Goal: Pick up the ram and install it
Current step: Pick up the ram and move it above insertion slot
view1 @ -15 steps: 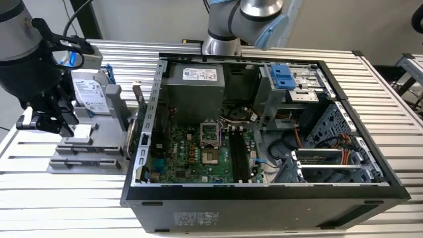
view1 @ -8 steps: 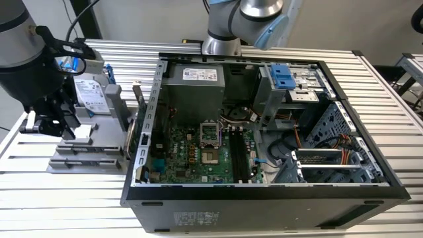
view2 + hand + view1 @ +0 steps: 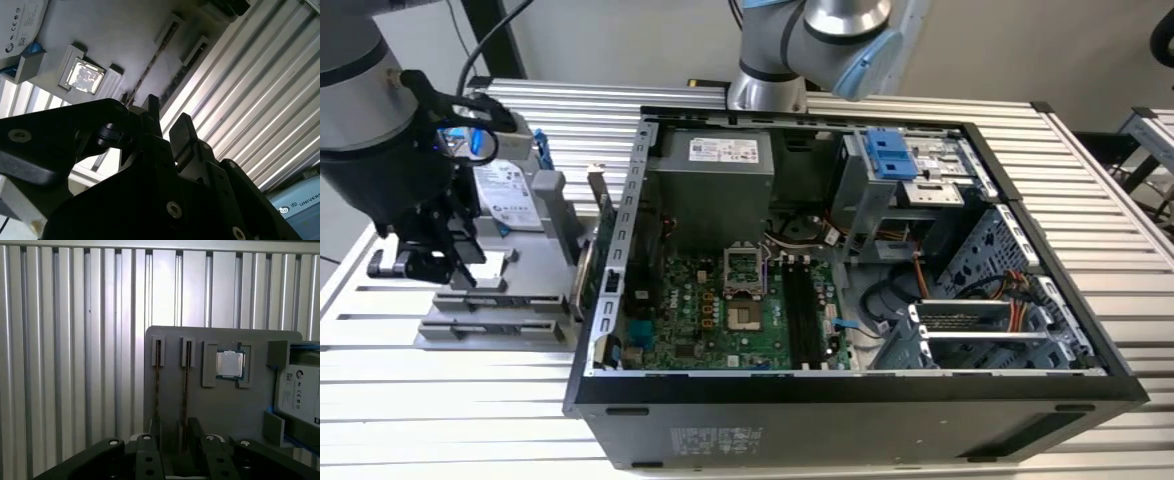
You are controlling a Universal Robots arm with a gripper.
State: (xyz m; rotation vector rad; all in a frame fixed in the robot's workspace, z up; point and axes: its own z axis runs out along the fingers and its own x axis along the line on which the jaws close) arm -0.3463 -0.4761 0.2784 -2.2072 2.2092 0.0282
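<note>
Presently the gripper (image 3: 175,434) is noted hanging over a gray fixture plate (image 3: 170,340) laid on the slatted metal table (image 3: 75,365). The jaws are held apart, released, with a plain gap between them and nothing clasped. The ram (image 3: 186,385) is stood on edge in a slot of the plate, straight ahead of the jaws, its near end running into the gap between them; contact with either jaw cannot be made out. A second stick (image 3: 157,385) is set in the neighbouring slot, parallel, just outside one jaw. Past the other jaw a processor chip (image 3: 230,364) is seated in its recess, and a hard drive (image 3: 300,390) is lodged further out. In the exterior view the open computer case (image 3: 854,405), with its green motherboard (image 3: 707,310), is found well apart from the jaws.
</note>
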